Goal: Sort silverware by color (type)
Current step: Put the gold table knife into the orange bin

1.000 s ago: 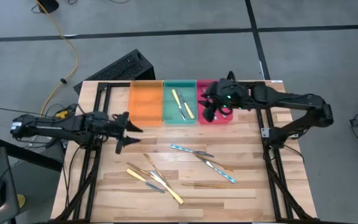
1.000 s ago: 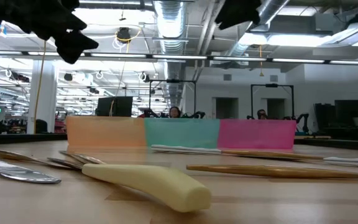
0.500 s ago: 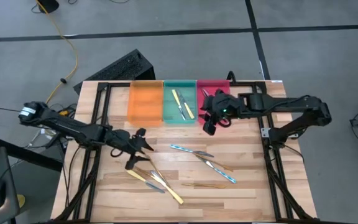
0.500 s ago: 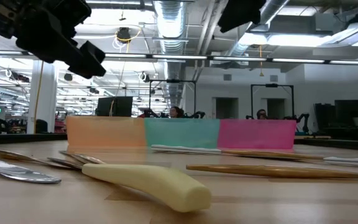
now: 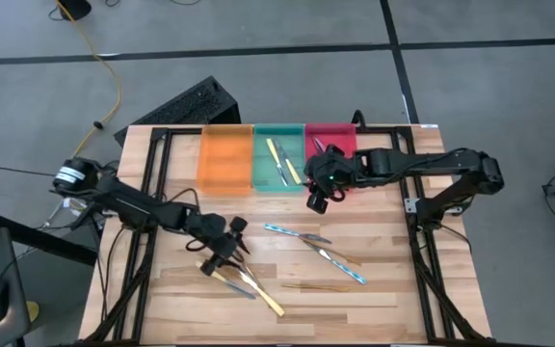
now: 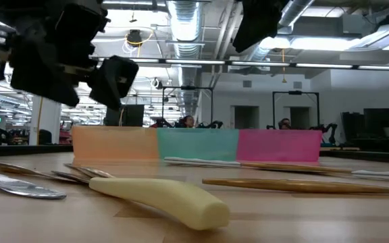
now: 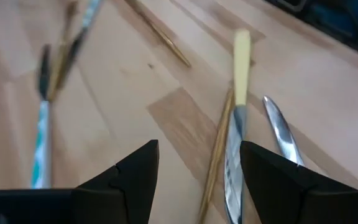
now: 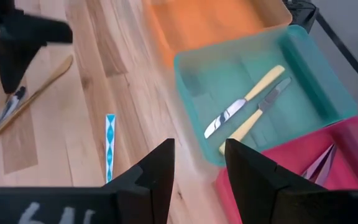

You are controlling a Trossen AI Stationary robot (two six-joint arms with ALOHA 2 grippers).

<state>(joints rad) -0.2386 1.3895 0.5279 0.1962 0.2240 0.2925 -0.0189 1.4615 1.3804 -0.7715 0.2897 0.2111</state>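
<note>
Several utensils (image 5: pixel 242 278) overlap under the open, empty left gripper (image 5: pixel 227 253); closing may pinch two types together.

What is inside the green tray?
Two yellow-handled knives lie side by side inside the green tray. Nothing else shows on its floor, though the right gripper covers one near corner.

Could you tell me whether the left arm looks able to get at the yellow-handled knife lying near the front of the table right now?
Probably yes. The left gripper hangs open right above the yellow-handled knife, and nothing lies over it. A thin bronze-gold utensil lies close alongside, so it might get caught as well.
</note>
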